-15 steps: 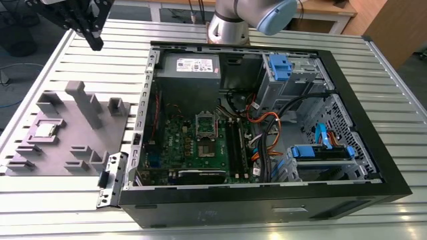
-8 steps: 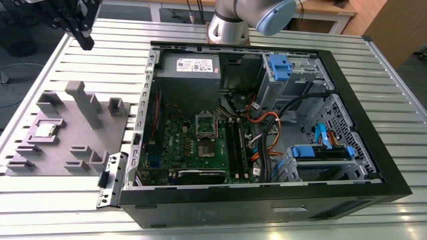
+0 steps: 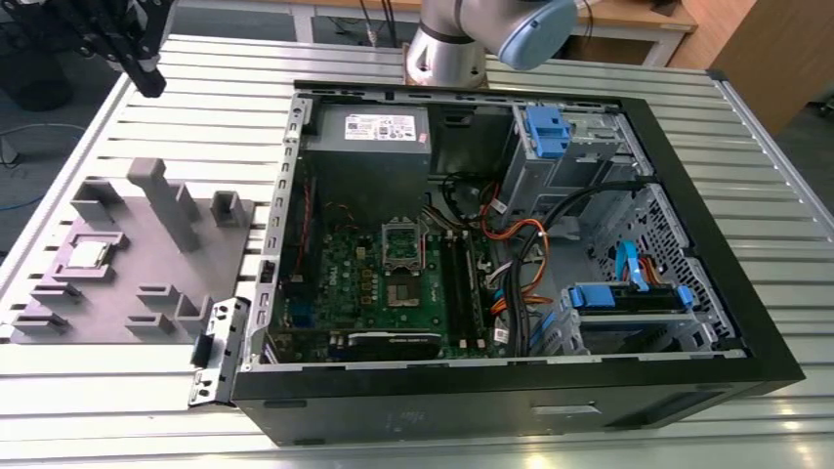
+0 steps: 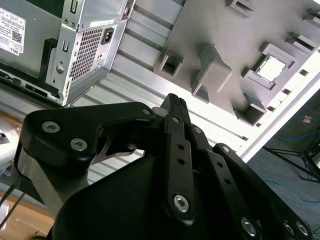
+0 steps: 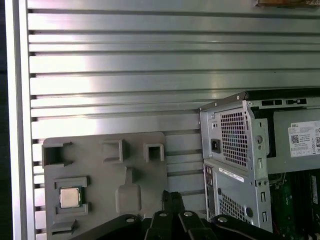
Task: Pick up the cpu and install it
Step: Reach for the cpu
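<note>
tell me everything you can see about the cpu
The cpu is a small flat square chip, silvery-grey metal top with a pale rim. It lies flat, top up, seated in a square recess of the grey moulded tray, to the exterior view's left of the open computer case. Only the tray touches it.

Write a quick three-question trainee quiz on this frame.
1. Fill in: in the exterior view, the grey tray lies to the ____ of the computer case.
2. True or false: the chip sits in a pocket of the tray.
3. The gripper is: A) inside the case; B) touching the chip; C) up in the air, apart from both.

Key: 1 left; 2 true; 3 C.
</note>
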{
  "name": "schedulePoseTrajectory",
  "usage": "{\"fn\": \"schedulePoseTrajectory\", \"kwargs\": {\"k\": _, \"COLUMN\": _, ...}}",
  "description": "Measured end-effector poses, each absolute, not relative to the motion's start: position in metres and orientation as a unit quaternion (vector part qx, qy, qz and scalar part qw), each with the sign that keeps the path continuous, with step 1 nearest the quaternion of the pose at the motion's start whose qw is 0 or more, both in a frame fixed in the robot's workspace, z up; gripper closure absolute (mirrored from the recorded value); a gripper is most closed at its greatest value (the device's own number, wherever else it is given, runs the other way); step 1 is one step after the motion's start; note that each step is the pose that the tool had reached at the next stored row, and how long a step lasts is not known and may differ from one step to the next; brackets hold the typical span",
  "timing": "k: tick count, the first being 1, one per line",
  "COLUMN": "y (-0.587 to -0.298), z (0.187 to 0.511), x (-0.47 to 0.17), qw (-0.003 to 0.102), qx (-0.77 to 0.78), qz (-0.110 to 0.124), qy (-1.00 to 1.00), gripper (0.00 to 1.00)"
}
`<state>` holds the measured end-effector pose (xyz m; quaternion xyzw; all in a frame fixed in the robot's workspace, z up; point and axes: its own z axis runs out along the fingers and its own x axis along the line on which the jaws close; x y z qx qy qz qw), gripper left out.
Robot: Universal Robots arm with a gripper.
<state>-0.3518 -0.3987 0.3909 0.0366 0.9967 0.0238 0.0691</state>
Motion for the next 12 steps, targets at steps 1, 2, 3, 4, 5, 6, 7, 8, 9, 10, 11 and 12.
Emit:
{"fn": "schedulePoseTrajectory", "kwargs": {"k": 1, "y": -0.399, "z": 0.391, "x": -0.354, "qw": 0.070, "qx": 0.037, "qz": 0.024, "qy": 0.997, "gripper": 0.89}}
{"fn": "schedulePoseTrajectory", "kwargs": {"k": 2, "y": -0.399, "z": 0.391, "x": -0.356, "qw": 0.070, "qx": 0.037, "qz": 0.024, "qy": 0.997, "gripper": 0.89}}
{"fn": "schedulePoseTrajectory", "kwargs": {"k": 3, "y": -0.399, "z": 0.391, "x": -0.358, "qw": 0.071, "qx": 0.037, "qz": 0.024, "qy": 0.997, "gripper": 0.89}}
{"fn": "schedulePoseTrajectory", "kwargs": {"k": 4, "y": -0.399, "z": 0.391, "x": -0.361, "qw": 0.071, "qx": 0.037, "qz": 0.024, "qy": 0.997, "gripper": 0.89}}
{"fn": "schedulePoseTrajectory", "kwargs": {"k": 5, "y": -0.399, "z": 0.391, "x": -0.363, "qw": 0.072, "qx": 0.037, "qz": 0.024, "qy": 0.996, "gripper": 0.89}}
{"fn": "schedulePoseTrajectory", "kwargs": {"k": 6, "y": -0.399, "z": 0.391, "x": -0.365, "qw": 0.072, "qx": 0.037, "qz": 0.024, "qy": 0.996, "gripper": 0.89}}
{"fn": "schedulePoseTrajectory", "kwargs": {"k": 7, "y": -0.399, "z": 0.391, "x": -0.367, "qw": 0.073, "qx": 0.036, "qz": 0.024, "qy": 0.996, "gripper": 0.89}}
{"fn": "schedulePoseTrajectory", "kwargs": {"k": 8, "y": -0.399, "z": 0.391, "x": -0.369, "qw": 0.073, "qx": 0.036, "qz": 0.024, "qy": 0.996, "gripper": 0.89}}
{"fn": "schedulePoseTrajectory", "kwargs": {"k": 9, "y": -0.399, "z": 0.391, "x": -0.371, "qw": 0.073, "qx": 0.036, "qz": 0.024, "qy": 0.996, "gripper": 0.89}}
{"fn": "schedulePoseTrajectory", "kwargs": {"k": 10, "y": -0.399, "z": 0.391, "x": -0.374, "qw": 0.074, "qx": 0.036, "qz": 0.024, "qy": 0.996, "gripper": 0.89}}
{"fn": "schedulePoseTrajectory", "kwargs": {"k": 11, "y": -0.399, "z": 0.391, "x": -0.376, "qw": 0.075, "qx": 0.036, "qz": 0.024, "qy": 0.996, "gripper": 0.89}}
{"fn": "schedulePoseTrajectory", "kwargs": {"k": 12, "y": -0.399, "z": 0.391, "x": -0.378, "qw": 0.075, "qx": 0.036, "qz": 0.024, "qy": 0.996, "gripper": 0.89}}
